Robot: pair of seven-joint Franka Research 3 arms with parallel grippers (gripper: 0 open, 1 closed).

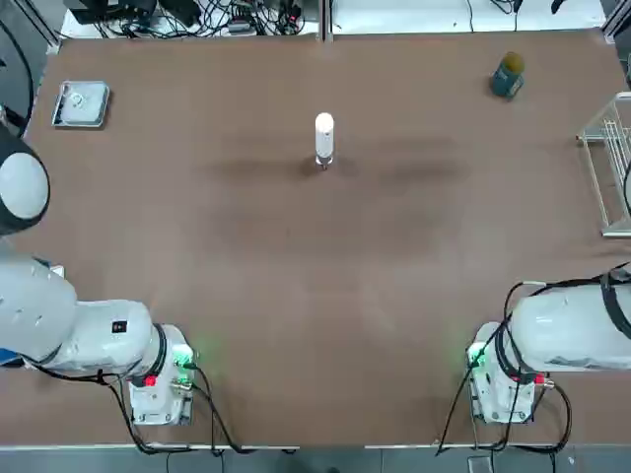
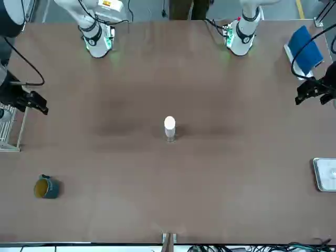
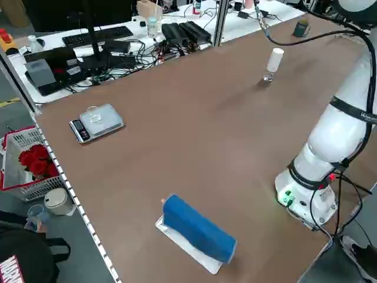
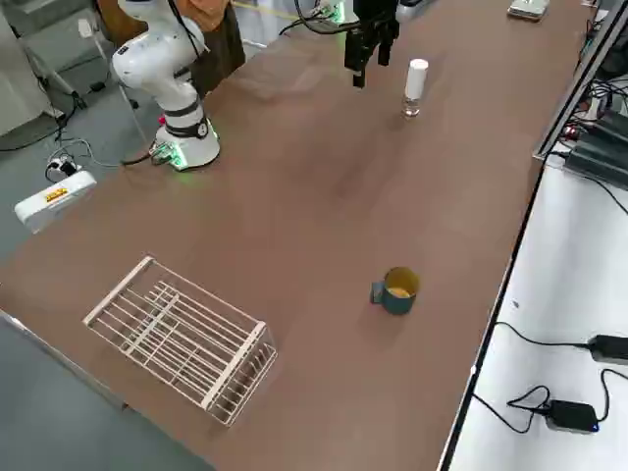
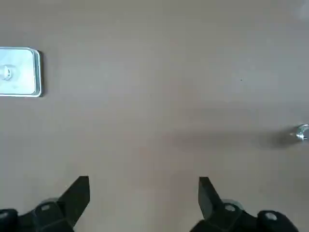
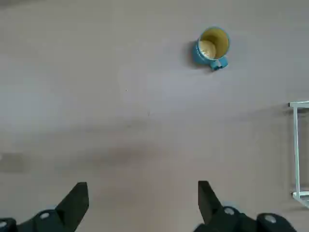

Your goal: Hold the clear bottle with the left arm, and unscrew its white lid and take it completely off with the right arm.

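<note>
The clear bottle [image 1: 323,158] stands upright in the middle of the table, its glassy lower part showing under the tall white lid [image 1: 323,126] that caps it. Nothing touches it. In the front view my left gripper [image 2: 307,97] hangs high over the table's edge on my left side, far from the bottle. Its wrist view shows the left gripper [image 5: 144,193] open and empty, with the bottle's base [image 5: 302,132] at the picture's edge. My right gripper [image 2: 38,106] hovers near the opposite edge, beside the wire rack. The right gripper [image 6: 142,195] is also open and empty.
A teal mug [image 1: 508,74] with a yellowish inside sits at the far right. A white wire rack [image 1: 613,163] stands at the right edge. A small scale [image 1: 81,103] lies at the far left. A blue roll on a white base [image 2: 304,50] rests near my left arm.
</note>
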